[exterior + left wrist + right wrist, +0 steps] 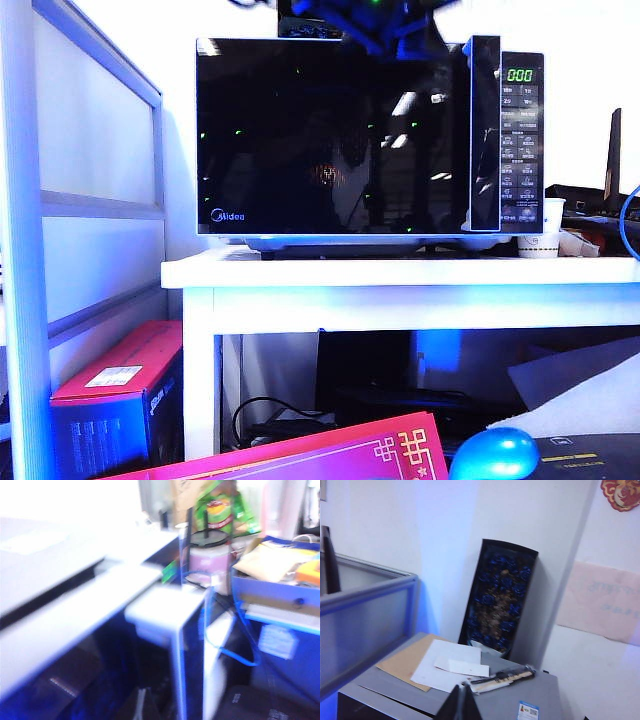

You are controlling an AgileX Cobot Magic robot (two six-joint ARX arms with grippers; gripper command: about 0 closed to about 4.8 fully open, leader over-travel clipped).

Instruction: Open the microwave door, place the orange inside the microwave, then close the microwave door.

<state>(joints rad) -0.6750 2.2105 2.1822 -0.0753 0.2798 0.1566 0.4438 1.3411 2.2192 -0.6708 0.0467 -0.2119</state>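
Pinching nothing: right gripper (461, 705) fingertips pressed together, aimed over a paper-strewn grey surface, away from the microwave (370, 140). Left gripper closed too, though barely inside its blurred wrist view. Microwave door (330, 135) slightly ajar. Faint reddish glow behind the glass, maybe the orange (328, 175), maybe reflection. If inside, probably almost finished; otherwise a handle pull next.

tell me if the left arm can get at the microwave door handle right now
Probably yes. The microwave door is slightly ajar and its handle faces out with nothing in front of it. The left gripper barely shows in its wrist view, though, and the right gripper is shut, pointing off at a wall.
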